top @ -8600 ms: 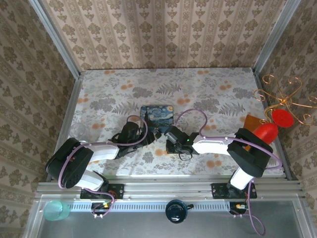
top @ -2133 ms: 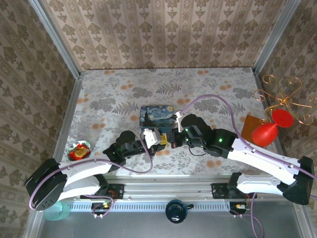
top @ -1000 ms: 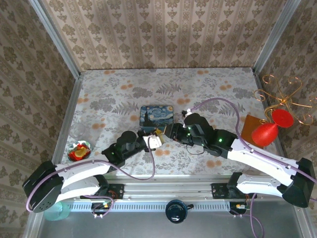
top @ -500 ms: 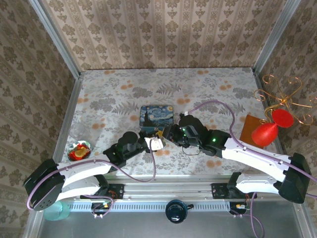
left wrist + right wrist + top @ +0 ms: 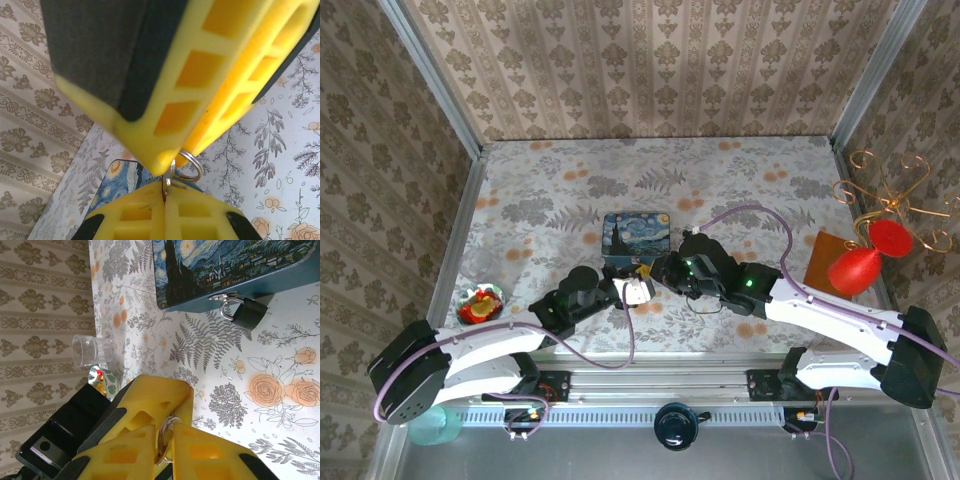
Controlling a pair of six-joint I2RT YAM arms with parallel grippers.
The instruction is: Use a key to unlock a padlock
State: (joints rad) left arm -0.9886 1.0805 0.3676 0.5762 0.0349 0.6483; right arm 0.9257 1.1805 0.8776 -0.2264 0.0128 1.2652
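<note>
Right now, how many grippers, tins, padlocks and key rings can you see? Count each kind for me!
Grippers: 2, the left gripper and the right gripper
Blue tin: 1
Padlock: 1
Key ring: 1
Total: 5

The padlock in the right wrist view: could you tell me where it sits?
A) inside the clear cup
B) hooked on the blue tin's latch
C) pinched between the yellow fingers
B: the padlock hangs by its shackle from the latch on the blue tin.
</note>
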